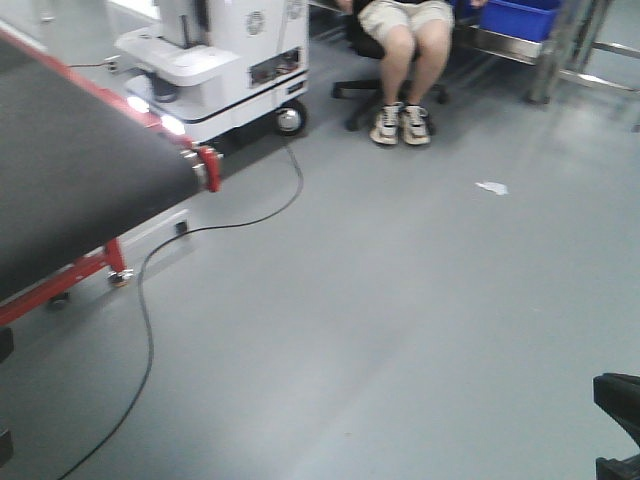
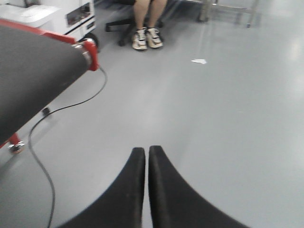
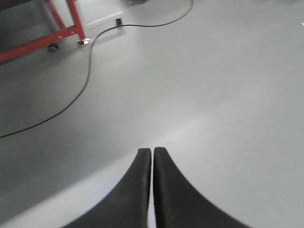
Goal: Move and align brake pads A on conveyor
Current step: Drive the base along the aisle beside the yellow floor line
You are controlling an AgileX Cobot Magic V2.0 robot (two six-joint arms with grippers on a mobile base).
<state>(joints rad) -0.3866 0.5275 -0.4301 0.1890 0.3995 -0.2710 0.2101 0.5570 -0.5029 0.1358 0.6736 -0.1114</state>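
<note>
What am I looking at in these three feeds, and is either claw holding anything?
This is a wheeled robot with two arms, each ending in a two-fingered gripper. The front view looks ahead from its body; the other two come from cameras on the wrists. The black curved shapes there are the left gripper and right gripper, both closed with nothing between the fingers. The dark belt with the red frame at the left is the conveyor. The part in view carries nothing; no brake pads show in any picture. The rest is grey floor, a black cable, a white machine and a seated person.
</note>
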